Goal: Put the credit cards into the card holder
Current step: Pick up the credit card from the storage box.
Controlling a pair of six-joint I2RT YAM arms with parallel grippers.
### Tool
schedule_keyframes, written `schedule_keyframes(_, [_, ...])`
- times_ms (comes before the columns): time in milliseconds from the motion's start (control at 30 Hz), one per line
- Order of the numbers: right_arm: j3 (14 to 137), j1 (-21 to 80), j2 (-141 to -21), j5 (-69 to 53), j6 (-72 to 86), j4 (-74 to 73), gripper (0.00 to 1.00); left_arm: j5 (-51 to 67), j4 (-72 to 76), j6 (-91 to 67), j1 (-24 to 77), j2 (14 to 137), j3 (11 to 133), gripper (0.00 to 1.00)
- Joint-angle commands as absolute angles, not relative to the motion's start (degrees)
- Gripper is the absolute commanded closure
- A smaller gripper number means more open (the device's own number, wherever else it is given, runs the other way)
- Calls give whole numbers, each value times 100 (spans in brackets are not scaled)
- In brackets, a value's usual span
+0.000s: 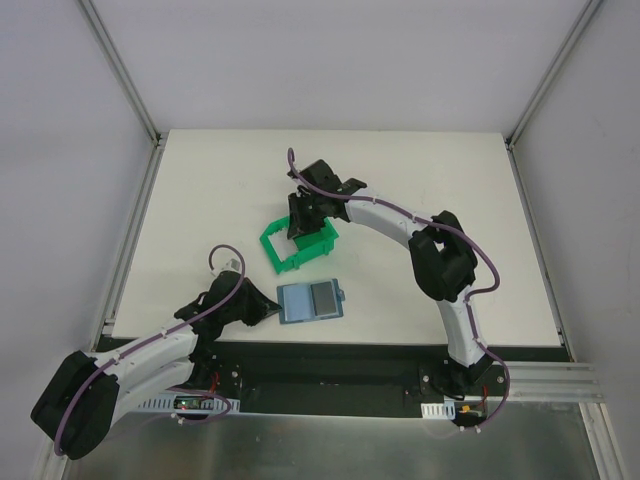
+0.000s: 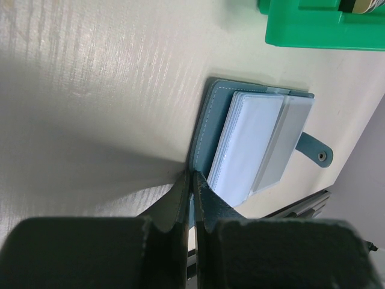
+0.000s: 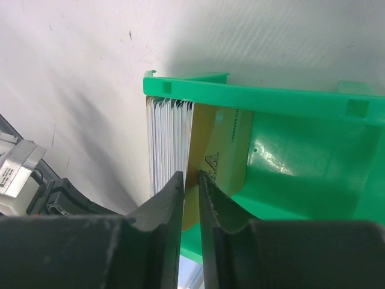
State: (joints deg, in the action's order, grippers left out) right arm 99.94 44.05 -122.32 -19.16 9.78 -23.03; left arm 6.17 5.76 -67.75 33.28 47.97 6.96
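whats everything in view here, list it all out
green bin: one, green, mid-table
white cards: a stack, count unclear, pale, upright in the green bin
tan-gold card: one, tan-gold, in the green bin beside the stack
card holder: one, teal-blue, lying open near the table's front edge
table: one, off-white
left gripper: one, black, shut on the card holder's edge
right gripper: one, black, inside the green bin, closing on the tan-gold card
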Motion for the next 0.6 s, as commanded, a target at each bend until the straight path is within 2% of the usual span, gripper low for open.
schedule_keyframes(0, [10019, 4386, -11821, -1671, 853, -2382, 84, 677, 439, -6609, 3278, 4860, 782, 100])
schedule_keyframes(233, [10186, 4395, -11847, -1029, 589, -2768, 92, 685, 439, -6592, 3278, 4860, 791, 100])
schedule_keyframes(567, [10169, 4438, -12173, -931, 466, -2883, 94, 694, 431, -6583, 3278, 4887, 782, 100])
